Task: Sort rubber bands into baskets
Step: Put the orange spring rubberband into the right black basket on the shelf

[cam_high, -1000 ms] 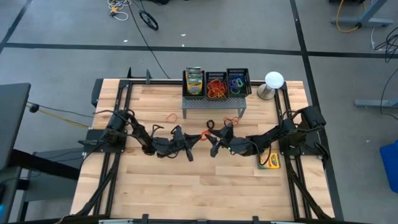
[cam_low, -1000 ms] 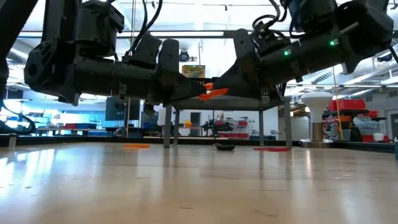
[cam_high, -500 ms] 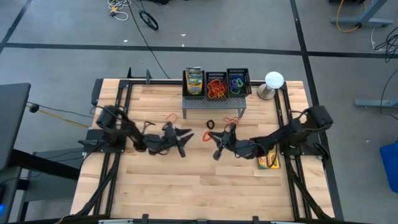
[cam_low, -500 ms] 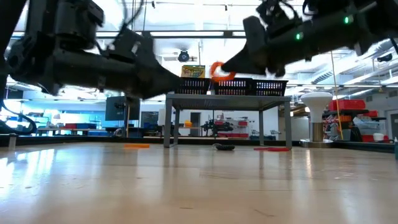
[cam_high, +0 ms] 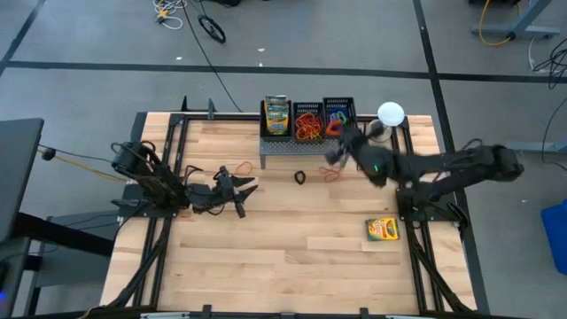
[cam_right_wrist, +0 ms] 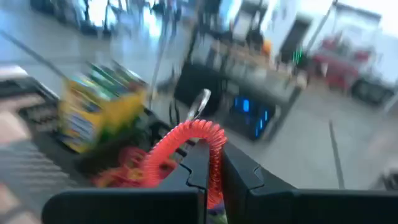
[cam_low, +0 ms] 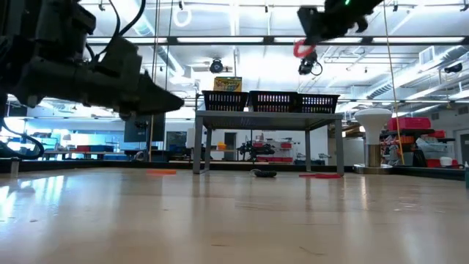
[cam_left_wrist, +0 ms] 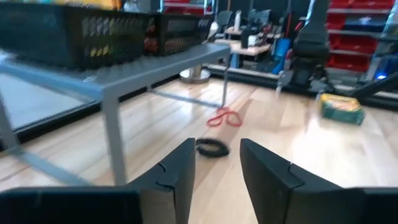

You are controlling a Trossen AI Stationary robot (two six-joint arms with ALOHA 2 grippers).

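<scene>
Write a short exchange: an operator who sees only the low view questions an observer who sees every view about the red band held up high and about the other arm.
Operator: Is that red band truly gripped, or only hooked?
Observer: Gripped. The right wrist view shows the right gripper with its jaws shut on the coiled red band.
Operator: What is the left arm aimed at?
Observer: The left wrist view shows the left gripper, jaws open, facing a black band that lies on the table.
</scene>
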